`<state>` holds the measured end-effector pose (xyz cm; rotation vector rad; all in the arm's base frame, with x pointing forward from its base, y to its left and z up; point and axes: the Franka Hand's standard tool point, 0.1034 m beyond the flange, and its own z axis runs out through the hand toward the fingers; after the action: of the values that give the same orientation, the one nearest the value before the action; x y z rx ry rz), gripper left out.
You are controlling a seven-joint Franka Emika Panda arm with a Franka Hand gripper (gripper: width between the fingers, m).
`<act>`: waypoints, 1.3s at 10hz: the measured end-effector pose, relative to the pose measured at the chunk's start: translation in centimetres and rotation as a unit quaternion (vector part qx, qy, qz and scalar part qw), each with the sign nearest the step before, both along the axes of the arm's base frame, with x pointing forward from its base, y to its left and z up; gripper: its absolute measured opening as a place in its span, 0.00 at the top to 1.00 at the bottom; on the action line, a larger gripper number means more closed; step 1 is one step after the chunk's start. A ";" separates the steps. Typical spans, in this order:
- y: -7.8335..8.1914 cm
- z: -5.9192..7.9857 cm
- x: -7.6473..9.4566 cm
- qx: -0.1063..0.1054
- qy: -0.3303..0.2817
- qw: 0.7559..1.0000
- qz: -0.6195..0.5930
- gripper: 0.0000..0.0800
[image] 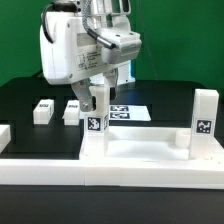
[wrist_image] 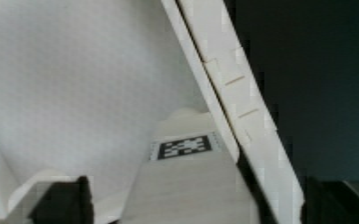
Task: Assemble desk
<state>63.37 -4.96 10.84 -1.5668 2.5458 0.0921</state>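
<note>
Desk top [image: 140, 152]: flat white plastic slab with shallow recessed face, lying near the front of the table [image: 20, 95]; probably light, stiff and slippery, best taken by its thin rim. Square-post legs upright on it, one leg [image: 205, 115] at the exterior view's right, second leg [image: 95, 135] straddled by the gripper [image: 97, 108], fingers parted, apparently grasping nothing. Small printed tags [wrist_image: 188, 148] on smooth faces.

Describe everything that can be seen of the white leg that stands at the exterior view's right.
The leg is a white square post, plastic by its look and matte. One black-and-white square tag sits on the face toward the camera. It stands upright at the desk top's corner at the exterior view's right, its foot on the top. Nothing else touches it. How it is fixed cannot be seen.
</note>
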 end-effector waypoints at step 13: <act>9.3 1.9 -3.3 0.025 0.014 0.999 0.041 0.19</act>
<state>60.10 4.38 12.79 -1.6626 2.4778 0.1871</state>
